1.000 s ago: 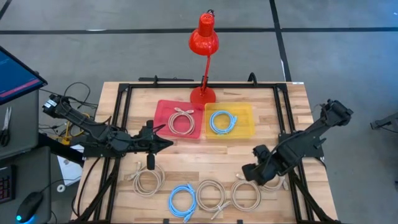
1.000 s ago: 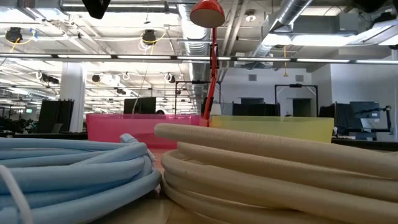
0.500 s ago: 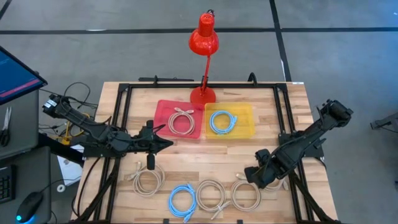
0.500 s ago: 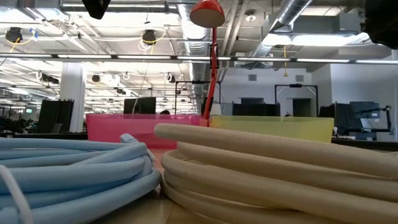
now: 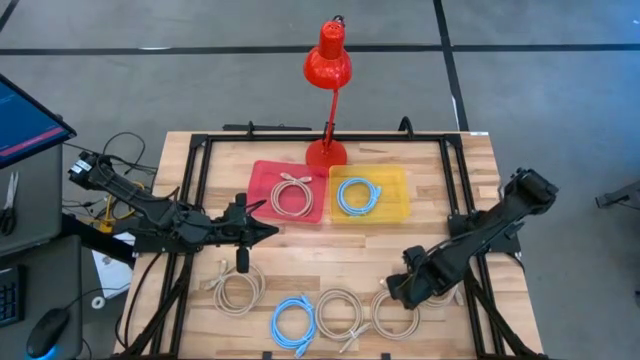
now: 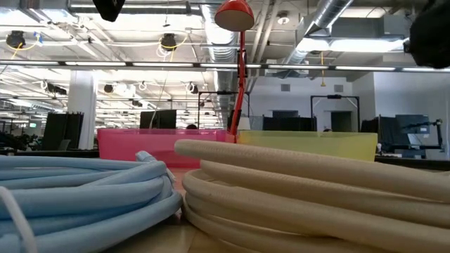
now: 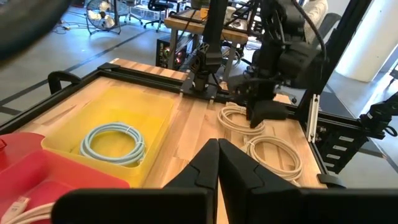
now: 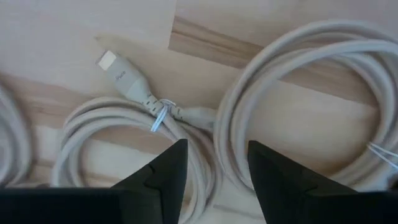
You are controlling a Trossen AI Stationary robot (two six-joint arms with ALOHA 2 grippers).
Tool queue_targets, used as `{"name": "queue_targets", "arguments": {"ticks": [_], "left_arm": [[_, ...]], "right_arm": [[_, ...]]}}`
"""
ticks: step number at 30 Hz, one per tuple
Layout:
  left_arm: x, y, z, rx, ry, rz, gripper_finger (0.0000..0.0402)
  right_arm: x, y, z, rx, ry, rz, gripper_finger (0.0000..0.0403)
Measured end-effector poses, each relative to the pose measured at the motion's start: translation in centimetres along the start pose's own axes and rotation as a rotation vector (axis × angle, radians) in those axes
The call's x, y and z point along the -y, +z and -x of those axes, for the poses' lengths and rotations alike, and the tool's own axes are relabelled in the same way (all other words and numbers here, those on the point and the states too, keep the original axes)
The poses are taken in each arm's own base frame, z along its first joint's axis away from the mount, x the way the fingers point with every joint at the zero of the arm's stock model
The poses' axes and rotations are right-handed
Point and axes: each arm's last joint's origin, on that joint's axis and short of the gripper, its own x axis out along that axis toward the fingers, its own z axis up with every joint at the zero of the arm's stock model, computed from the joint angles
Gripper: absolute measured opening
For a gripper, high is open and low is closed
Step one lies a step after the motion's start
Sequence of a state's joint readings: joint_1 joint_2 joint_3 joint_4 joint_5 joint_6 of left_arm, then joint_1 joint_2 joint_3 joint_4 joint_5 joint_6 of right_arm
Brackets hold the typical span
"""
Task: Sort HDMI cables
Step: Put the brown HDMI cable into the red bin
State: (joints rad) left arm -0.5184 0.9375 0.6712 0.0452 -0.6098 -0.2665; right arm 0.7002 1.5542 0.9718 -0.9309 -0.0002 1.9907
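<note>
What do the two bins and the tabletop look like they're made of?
The pink bin and the yellow bin look like translucent plastic: in the low view light glows through their walls. The tabletop looks like pale butcher-block wood with a matte finish, showing joined strips and grain.

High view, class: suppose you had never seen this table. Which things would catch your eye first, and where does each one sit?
The red desk lamp stands out first, at the table's far edge, with a pink tray and a yellow tray just in front, each holding one cable coil. Next comes the right gripper, open, low over the beige coils along the near edge, while the left gripper waits shut beside the pink tray.
</note>
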Motion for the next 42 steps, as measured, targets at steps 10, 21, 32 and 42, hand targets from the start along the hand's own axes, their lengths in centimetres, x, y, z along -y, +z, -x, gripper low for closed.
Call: {"name": "queue_targets", "arguments": {"ticks": [10, 21, 32, 42], "left_arm": [[0.0, 0.0, 0.0, 0.000, 0.000, 0.000, 0.0009], [0.0, 0.0, 0.0, 0.000, 0.000, 0.000, 0.0010], [0.0, 0.0, 0.0, 0.000, 0.000, 0.000, 0.0010], [-0.1, 0.0, 0.0, 0.000, 0.004, 0.001, 0.0009]], "right_arm": [[-0.8, -0.3, -3.7, 0.054, -0.127, 0.033, 0.0124], [-0.7, -0.4, -3.1, 0.004, -0.110, 0.111, 0.0017], [0.6, 0.2, 2.0, -0.064, 0.064, 0.117, 0.0016], [-0.7, 2.2, 8.7, 0.175, 0.397, 0.184, 0.0016]]}}
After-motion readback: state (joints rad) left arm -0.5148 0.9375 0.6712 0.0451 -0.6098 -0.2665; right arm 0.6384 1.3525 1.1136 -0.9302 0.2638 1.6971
